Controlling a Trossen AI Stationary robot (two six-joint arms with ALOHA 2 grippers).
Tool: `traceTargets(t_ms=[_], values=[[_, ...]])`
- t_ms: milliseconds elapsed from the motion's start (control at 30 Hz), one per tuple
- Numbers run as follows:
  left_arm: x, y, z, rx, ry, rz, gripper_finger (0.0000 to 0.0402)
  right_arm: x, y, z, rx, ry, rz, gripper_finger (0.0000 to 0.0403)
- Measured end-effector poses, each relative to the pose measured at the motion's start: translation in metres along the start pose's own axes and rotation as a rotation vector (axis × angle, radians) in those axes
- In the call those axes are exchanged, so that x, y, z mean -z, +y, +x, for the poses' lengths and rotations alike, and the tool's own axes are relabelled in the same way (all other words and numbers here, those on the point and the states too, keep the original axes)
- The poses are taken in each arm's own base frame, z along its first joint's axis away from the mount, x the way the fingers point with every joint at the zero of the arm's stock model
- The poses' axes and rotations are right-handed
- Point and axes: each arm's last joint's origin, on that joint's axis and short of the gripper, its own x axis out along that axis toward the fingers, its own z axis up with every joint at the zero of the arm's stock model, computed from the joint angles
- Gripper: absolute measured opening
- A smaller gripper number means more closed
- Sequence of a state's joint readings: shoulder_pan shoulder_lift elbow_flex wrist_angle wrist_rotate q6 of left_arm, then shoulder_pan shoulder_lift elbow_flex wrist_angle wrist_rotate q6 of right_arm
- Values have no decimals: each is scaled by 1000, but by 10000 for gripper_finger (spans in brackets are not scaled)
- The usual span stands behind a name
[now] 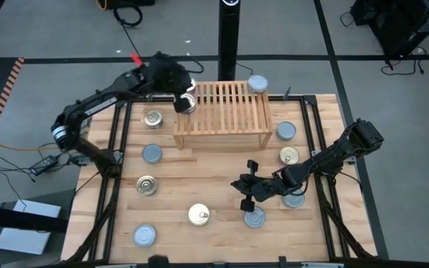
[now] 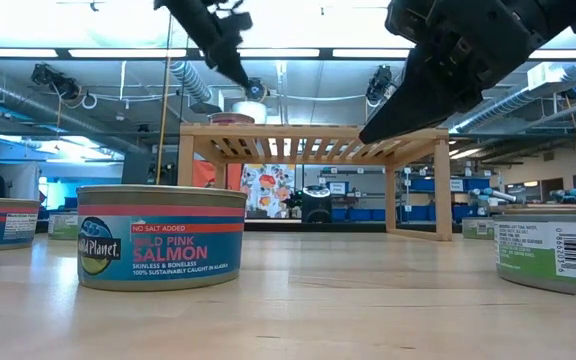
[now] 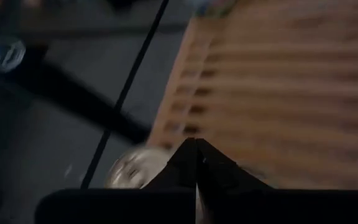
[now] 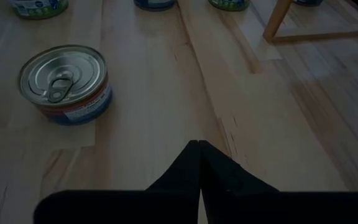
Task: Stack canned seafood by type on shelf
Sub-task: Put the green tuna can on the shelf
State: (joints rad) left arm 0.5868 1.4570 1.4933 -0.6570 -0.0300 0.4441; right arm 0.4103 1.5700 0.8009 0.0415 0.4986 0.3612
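A: From above, where do the arms sit?

B: The left gripper (image 1: 185, 102), fingers together, hovers over the shelf's (image 1: 222, 112) left end beside a tin (image 1: 188, 103). The right gripper (image 1: 249, 183), also closed and empty, hangs mid-table.

A: At table level?

B: A salmon tin (image 2: 161, 237) stands on the table; three tins rest on the shelf top.

A: The wrist views?

B: The right one faces a pull-tab tin (image 4: 64, 83). To lift it well, I judge, open the fingers and centre over it.
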Motion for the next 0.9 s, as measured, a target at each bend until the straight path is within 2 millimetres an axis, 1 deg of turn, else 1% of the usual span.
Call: traceTargets(t_ms=[67,200,400,600,700,800,900], values=[[4,-10,-7,16,-94,10,4,0,0,0,-1,0,1,14],[23,-39,-19,22,-242,31,4,0,0,0,-2,-2,3,13],[69,-98,-30,121,-411,16,4,-1,-1,1,-4,-7,43,16],[113,-153,-38,239,-609,-5,4,-1,0,2,-99,37,93,14],[129,-172,-40,271,-680,-25,4,0,2,1,-120,46,89,15],[144,-189,-39,316,-693,-12,4,1,4,0,-131,49,90,16],[148,-198,-40,340,-691,13,4,2,6,-1,-154,61,114,15]])
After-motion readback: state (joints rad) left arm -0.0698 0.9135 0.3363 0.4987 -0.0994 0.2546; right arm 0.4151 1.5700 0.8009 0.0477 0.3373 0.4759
